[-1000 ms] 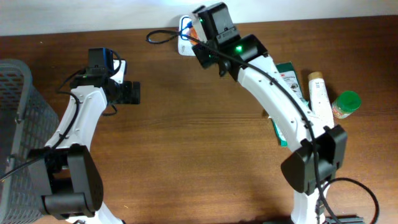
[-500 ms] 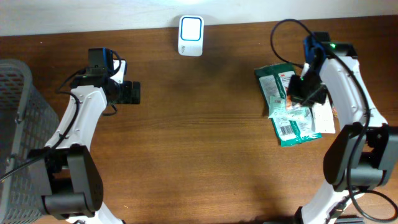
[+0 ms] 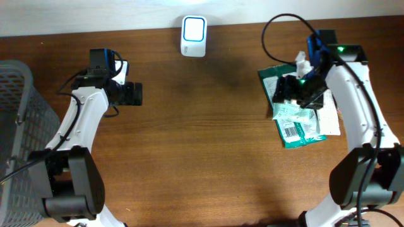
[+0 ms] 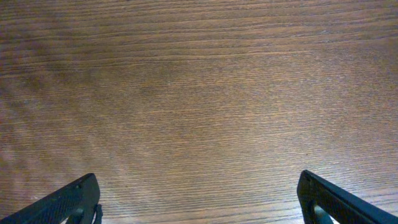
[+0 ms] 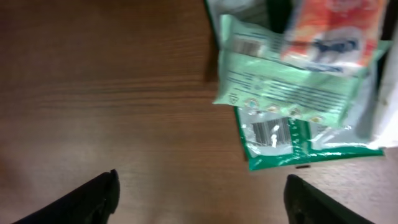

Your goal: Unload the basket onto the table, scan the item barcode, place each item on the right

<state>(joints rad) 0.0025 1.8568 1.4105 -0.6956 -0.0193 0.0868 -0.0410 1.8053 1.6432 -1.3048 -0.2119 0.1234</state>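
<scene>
Dark brown wooden desk (image 3: 202,164) with grain running all over it, and the pile we care about sits on its right side. At the bottom of the pile is a green plastic packet (image 3: 303,135), lying flat with its black-and-white barcode (image 3: 291,132) facing up. The right wrist view catches that barcode too, a bit blurred. A pale green packet (image 5: 283,78) overlaps the green one, and an orange-and-white packet (image 5: 333,28) lies partly on top of that. We can't read any of the print.

The right hand (image 3: 298,93) hangs right over the upper part of the pile. From its own camera, the two dark fingers (image 5: 90,199) sit in the bottom corners of the view. They're spread wide with only bare wood between them, so it's gripping nothing. We can't tell from above whether it touches the packets.

Going outward, a white scanner box with a blue-lit face (image 3: 193,28) sits at the far edge of the desk, well apart from the pile and off to its left.

Way over on the other side, the left hand (image 3: 132,93) hovers over bare desk. Its fingers (image 4: 65,202) are spread wide too, with nothing in them. A grey mesh basket (image 3: 16,126) sits at the left edge, next to that arm's base.
</scene>
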